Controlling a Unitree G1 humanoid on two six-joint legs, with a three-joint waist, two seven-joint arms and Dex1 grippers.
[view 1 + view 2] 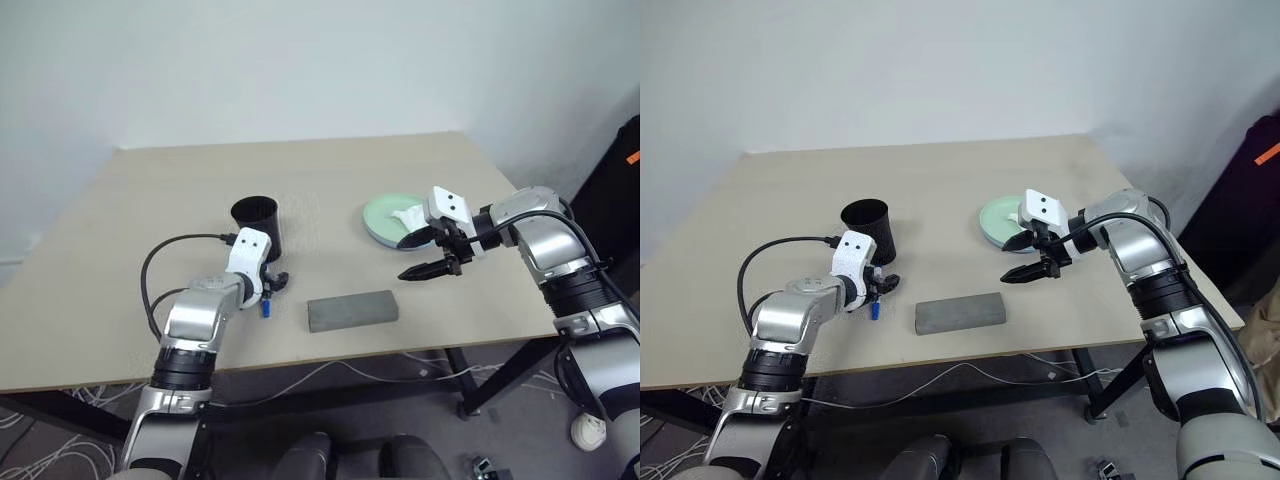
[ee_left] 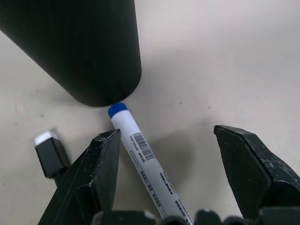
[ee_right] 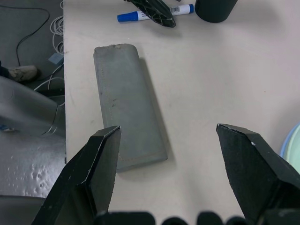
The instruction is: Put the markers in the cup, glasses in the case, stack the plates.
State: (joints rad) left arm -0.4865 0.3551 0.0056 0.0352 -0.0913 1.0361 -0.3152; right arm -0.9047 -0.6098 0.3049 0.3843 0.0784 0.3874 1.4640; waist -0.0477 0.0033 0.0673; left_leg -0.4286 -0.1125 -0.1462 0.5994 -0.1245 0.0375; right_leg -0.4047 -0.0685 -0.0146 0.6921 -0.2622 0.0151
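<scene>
Your left gripper (image 2: 164, 187) is down at the table's left, jaws spread and clasping nothing, straddling the blue marker (image 2: 145, 161) that lies flat with one end touching the cup (image 1: 258, 225). It looks light, stiff and slick, likely to roll, so pinch mid-barrel. The case (image 1: 352, 310) sits closed in the middle; right of it your right gripper (image 1: 423, 257) hovers, released, near the plates (image 1: 380, 215).

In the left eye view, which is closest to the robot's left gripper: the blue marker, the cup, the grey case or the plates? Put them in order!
From the left gripper:
1. Blue marker, right under the fingers.
2. Cup, just behind it.
3. Case, to its right, near the table's front edge.
4. Plates, farthest, by the right gripper.
</scene>
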